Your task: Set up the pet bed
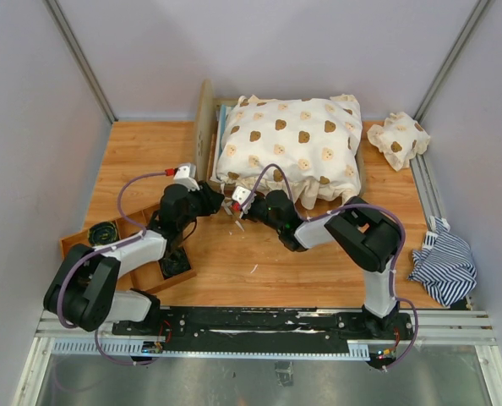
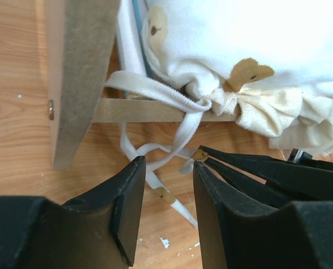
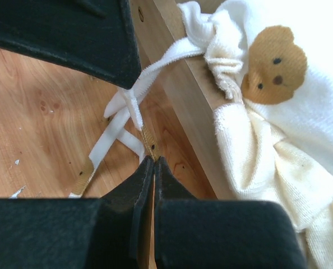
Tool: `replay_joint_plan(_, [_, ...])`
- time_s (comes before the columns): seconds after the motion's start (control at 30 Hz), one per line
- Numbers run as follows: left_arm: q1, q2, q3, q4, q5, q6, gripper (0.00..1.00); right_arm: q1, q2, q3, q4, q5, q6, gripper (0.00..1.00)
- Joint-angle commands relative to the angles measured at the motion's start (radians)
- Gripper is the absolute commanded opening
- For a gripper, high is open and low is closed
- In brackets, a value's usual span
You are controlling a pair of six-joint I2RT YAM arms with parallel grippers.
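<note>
So here's where I'm at: the pet bed (image 1: 205, 127) sits at the back middle of the table (image 1: 133, 161), headboard on the left. The bear-print cover (image 1: 289, 139) is piled on top, so only the wooden frame and a sliver of the striped mattress (image 2: 135, 17) show.

Both my grippers are crowded at the near-left corner of the bed, close to each other. A white ribbon (image 2: 155, 92) comes out of the bunched corner of the cover there, crosses the side rail and trails onto the table.

My right gripper (image 3: 154, 162) is pinched tight, and it looks like the tan tip of the ribbon is caught between its tips, though that bit is tiny in the wrist view. My left gripper (image 2: 167, 168) has its jaws partway apart, with loose ribbon loops lying under the gap and nothing held.

A small bear-print pillow (image 1: 399, 139) lies off to the back right, and a striped cloth (image 1: 445, 266) is at the right edge.
</note>
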Motion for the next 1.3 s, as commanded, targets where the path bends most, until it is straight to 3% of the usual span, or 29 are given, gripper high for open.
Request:
replay_joint_plan(0.0, [0.005,0.045,0.040,0.051,0.048,0.043,0.44,-0.008,0.018,0.007,0.063,0.041,0.055,0.00])
replay_joint_plan(0.23, [0.004,0.109,0.081,0.076,0.054,0.059,0.41,-0.008,0.020,0.014,0.059,0.033,0.047,0.00])
replay_joint_plan(0.5, [0.005,0.078,0.069,0.075,0.053,0.062,0.01,-0.008,0.027,0.005,0.079,0.050,0.016,0.00])
replay_joint_plan(0.9, [0.005,0.039,0.076,-0.014,0.061,0.044,0.00,-0.011,0.056,0.053,0.012,0.119,-0.005,0.00])
replay_joint_plan(1.1, [0.005,0.023,0.078,-0.032,0.108,0.027,0.00,-0.008,0.084,0.109,-0.015,0.006,-0.077,0.00])
replay_joint_plan(1.27, [0.005,-0.001,0.067,-0.047,0.134,0.012,0.00,-0.008,0.096,0.179,-0.066,0.049,-0.057,0.00])
